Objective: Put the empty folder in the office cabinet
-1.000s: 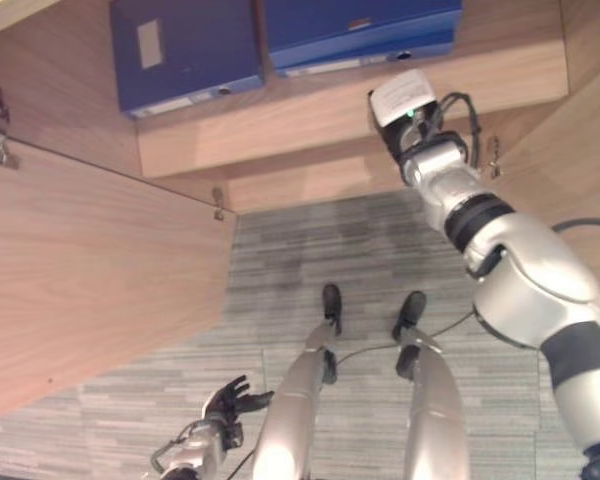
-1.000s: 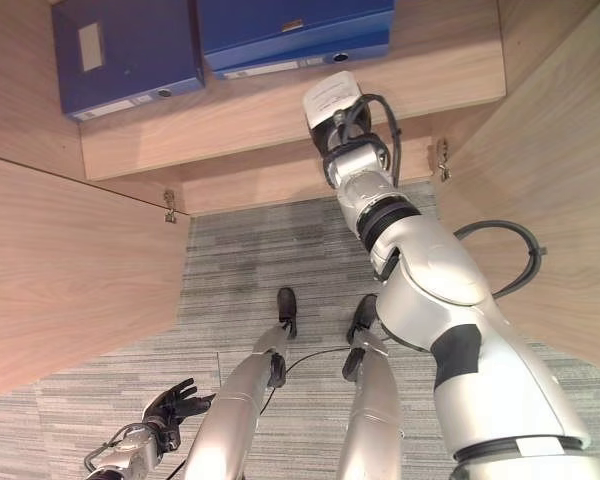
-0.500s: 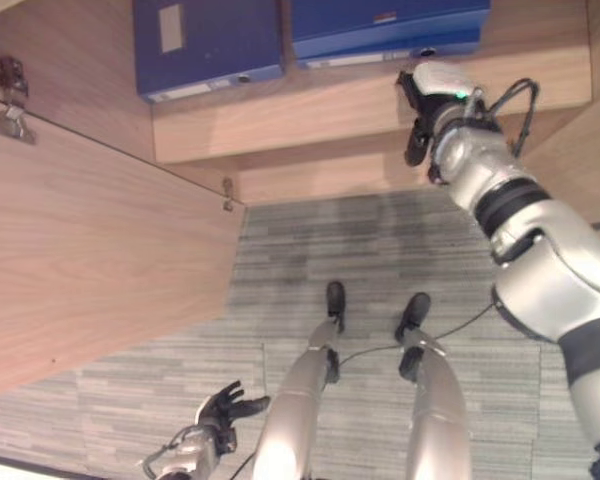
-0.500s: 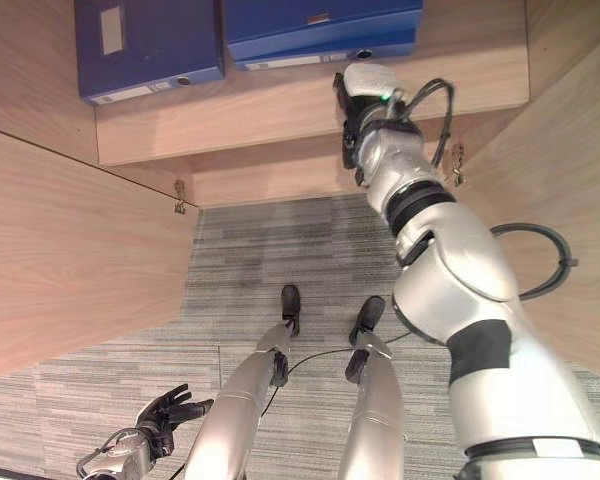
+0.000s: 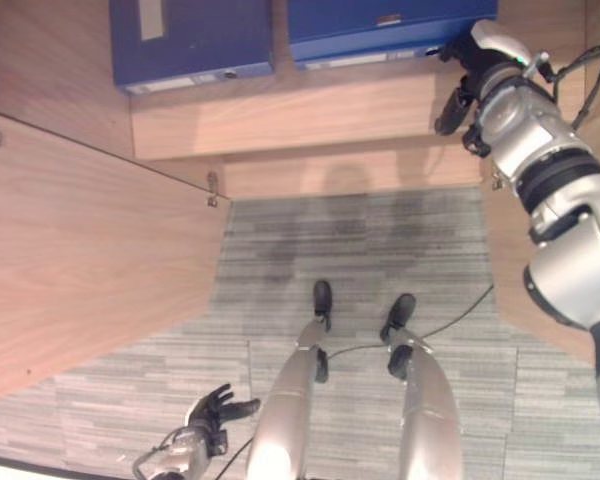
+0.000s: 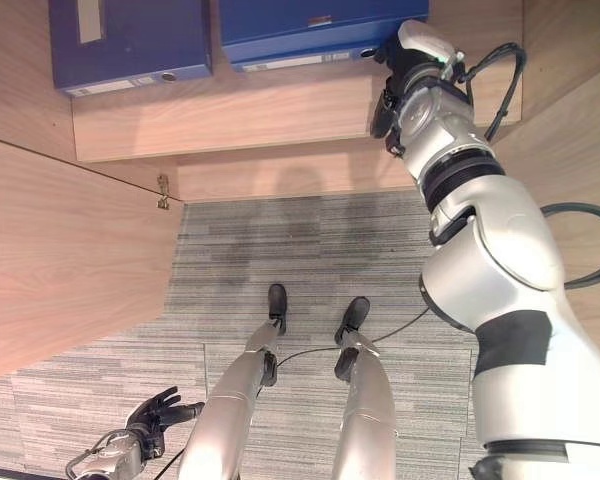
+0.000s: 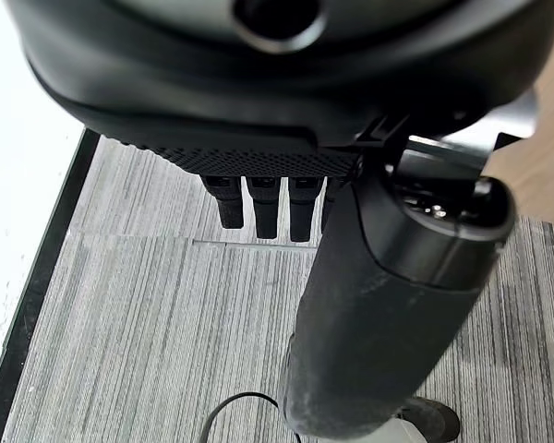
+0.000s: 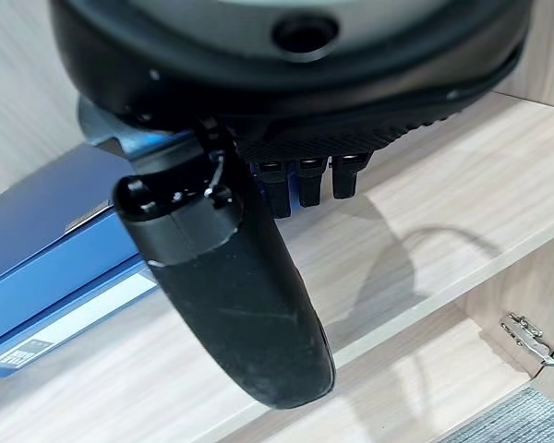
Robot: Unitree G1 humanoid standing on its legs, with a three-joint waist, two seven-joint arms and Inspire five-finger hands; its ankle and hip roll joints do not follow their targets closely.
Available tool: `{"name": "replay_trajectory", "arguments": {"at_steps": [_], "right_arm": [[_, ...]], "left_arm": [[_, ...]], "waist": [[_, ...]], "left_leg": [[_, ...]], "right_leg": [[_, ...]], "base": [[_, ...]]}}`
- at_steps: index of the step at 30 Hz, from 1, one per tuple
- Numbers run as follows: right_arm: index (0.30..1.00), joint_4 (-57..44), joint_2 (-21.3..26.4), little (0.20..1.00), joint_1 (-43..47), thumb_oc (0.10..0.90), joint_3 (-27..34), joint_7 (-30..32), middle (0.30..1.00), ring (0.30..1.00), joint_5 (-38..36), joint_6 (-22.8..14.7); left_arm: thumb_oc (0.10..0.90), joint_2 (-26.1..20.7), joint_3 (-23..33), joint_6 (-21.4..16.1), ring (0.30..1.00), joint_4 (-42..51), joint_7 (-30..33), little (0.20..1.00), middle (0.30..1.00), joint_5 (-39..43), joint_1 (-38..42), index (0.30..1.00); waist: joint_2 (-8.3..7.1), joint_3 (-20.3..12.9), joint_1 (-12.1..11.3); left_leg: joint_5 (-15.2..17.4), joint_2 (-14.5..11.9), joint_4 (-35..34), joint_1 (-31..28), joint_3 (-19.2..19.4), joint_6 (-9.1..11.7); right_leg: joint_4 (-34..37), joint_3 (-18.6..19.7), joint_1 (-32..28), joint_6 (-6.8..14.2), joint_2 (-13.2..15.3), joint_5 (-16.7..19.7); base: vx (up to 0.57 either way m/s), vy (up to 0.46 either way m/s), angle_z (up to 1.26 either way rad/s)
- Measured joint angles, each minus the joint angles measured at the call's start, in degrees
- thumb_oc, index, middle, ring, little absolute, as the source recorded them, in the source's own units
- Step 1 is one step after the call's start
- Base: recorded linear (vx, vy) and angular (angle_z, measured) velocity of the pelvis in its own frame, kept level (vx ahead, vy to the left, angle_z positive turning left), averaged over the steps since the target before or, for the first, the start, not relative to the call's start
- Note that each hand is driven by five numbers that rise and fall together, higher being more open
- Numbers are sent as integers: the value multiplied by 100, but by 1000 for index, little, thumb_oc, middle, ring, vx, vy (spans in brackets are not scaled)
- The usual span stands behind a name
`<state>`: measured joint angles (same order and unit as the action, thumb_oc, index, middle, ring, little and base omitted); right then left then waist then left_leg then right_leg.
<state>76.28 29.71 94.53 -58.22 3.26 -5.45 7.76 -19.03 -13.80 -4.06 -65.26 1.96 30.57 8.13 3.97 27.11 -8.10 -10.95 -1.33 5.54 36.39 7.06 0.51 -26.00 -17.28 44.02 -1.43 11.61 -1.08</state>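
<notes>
**Right hand raised at the cabinet shelf**

Right hand (image 6: 405, 70) up by the shelf edge (image 6: 280, 110), fingers (image 8: 300, 180) relaxed and straight, holding nothing. Just beside it, lying flat on the shelf (spine label outward): blue folder (image 6: 300, 30). Further left on the same shelf, second blue folder (image 6: 130, 45). Left hand (image 6: 155, 412) low near the carpet (image 6: 300, 250), fingers spread, empty. Cabinet door (image 6: 70, 260) swung open at left.

My right arm reaches up and forward, its robot hand (image 6: 405, 75) empty with fingers relaxed. My left robot hand (image 5: 212, 409) hangs low, fingers spread loosely.
</notes>
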Motion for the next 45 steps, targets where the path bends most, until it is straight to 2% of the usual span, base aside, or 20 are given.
{"name": "replay_trajectory", "arguments": {"at_steps": [4,8,15,19,21,22,23,24,26,27,30,32,35,39,40,42,43,45], "right_arm": [[900,26,-118,900,-20,800,-152,-12,900,900,384,6],[900,2,-548,900,-241,800,-171,128,900,900,998,43],[900,-151,-690,900,-485,800,-124,326,900,900,1487,73],[900,-407,-698,900,-953,800,14,264,900,900,1890,63],[900,-430,-715,900,-1338,800,194,163,900,900,2081,43],[900,-430,-744,900,-1524,800,229,84,900,900,2118,25],[900,-382,-893,900,-1767,800,219,21,900,900,2119,24],[900,-391,-908,900,-1886,800,216,-23,900,900,2183,22],[900,-420,-936,900,-2189,800,238,-50,900,900,2427,-36],[900,-415,-1011,900,-2547,800,248,-173,900,900,2632,-55],[900,-395,-1143,900,-3045,800,276,-333,900,900,2830,-66],[900,-394,-1152,900,-3372,800,276,-484,900,900,2984,-117],[900,-394,-1122,900,-3581,800,454,-562,900,900,3002,-135],[900,-393,-1169,900,-4059,800,819,-751,900,900,2923,-185],[900,-391,-1185,900,-4288,800,975,-816,900,900,2816,-196],[900,-381,-1195,900,-4473,800,1150,-896,900,900,2635,-200],[900,-359,-1201,900,-4690,800,1549,-877,900,900,2402,-238],[900,-323,-1338,900,-4966,800,1699,-809,900,900,2152,-216]], "left_arm": [[800,-8,3,-5,900,9,0,900,900,0,-9,900],[800,-7,2,1,900,23,1,900,900,0,-17,900],[800,-6,21,0,900,53,8,900,900,-53,-1,900],[800,3,69,10,900,50,14,900,900,-204,65,900],[800,16,69,31,900,-2,28,900,900,-274,154,900],[800,39,62,23,900,3,27,900,900,-283,161,900],[800,61,39,-17,900,7,27,900,900,-284,90,900],[800,72,71,-6,900,26,29,900,900,-316,84,900],[800,152,131,64,900,-34,39,900,900,-431,161,900],[800,248,178,13,900,-45,38,900,900,-450,107,900],[800,282,177,4,900,-73,-1,900,900,-538,-51,900],[800,311,199,-4,900,-157,-6,900,900,-666,-176,900],[800,374,331,5,900,-234,-11,900,900,-750,-304,900],[800,441,393,108,900,-475,-42,900,900,-1091,-588,900],[800,439,401,119,900,-497,-45,900,900,-1138,-713,900],[800,440,400,158,900,-524,-105,900,900,-1210,-762,900],[800,445,413,197,900,-589,-143,900,900,-1325,-719,900],[800,439,381,245,900,-671,-134,900,900,-1409,-740,900]], "waist": [[-13,-7,-11],[-10,-10,-12],[8,-25,-22],[40,-40,-57],[90,-59,-135],[146,-129,-139],[161,-401,-158],[185,-536,-141],[281,-594,-163],[329,-630,-160],[316,-961,-140],[337,-1049,-131],[328,-1163,-135],[229,-1317,-131],[169,-1449,-132],[98,-1506,-113],[56,-1544,-114],[-40,-1659,-137]], "left_leg": [[-82,-1,-190,-44,-16,25],[-93,-41,-190,-46,1,34],[-108,-59,-190,-105,41,62],[-115,-60,-199,-380,52,89],[-82,-77,-252,-703,65,93],[-78,-82,-305,-824,44,100],[-25,-67,-356,-813,48,86],[-23,-58,-377,-819,55,91],[-37,-69,-396,-1015,51,106],[17,-78,-434,-1357,62,110],[60,-119,-538,-1577,72,123],[21,-170,-651,-1869,55,112],[32,-230,-699,-1985,49,148],[100,-358,-699,-2340,22,228],[127,-378,-695,-2404,-19,252],[215,-376,-660,-2525,-57,274],[233,-384,-615,-2608,-104,271],[377,-371,-459,-2683,-120,327]], "right_leg": [[-11,-7,51,32,-14,-22],[-41,12,82,25,-53,-28],[-73,46,65,-17,-78,-38],[21,55,-219,-62,-96,-42],[142,54,-563,-66,-134,-33],[202,31,-705,-57,-142,-25],[212,34,-671,-37,-127,-40],[258,49,-678,-41,-132,-55],[355,30,-916,12,-163,2],[475,27,-1288,16,-192,2],[650,11,-1534,39,-265,9],[841,-31,-1871,62,-356,39],[948,-57,-2022,60,-431,48],[1172,-134,-2512,46,-586,46],[1200,-195,-2614,25,-605,11],[1177,-217,-2739,1,-613,-40],[1184,-239,-2857,-24,-619,-64],[1187,-160,-2949,-84,-618,-117]], "base": [[16,-38,0],[-8,-3,-4],[-10,16,-2],[-20,35,-1],[-3,14,-4],[0,0,0],[0,0,0],[0,0,0],[0,0,0],[16,-29,-6],[18,-41,-5],[-39,-50,-4],[-15,-61,-2],[-19,-52,2],[-23,-15,17],[-45,24,11],[-37,53,4],[17,67,-16]]}}
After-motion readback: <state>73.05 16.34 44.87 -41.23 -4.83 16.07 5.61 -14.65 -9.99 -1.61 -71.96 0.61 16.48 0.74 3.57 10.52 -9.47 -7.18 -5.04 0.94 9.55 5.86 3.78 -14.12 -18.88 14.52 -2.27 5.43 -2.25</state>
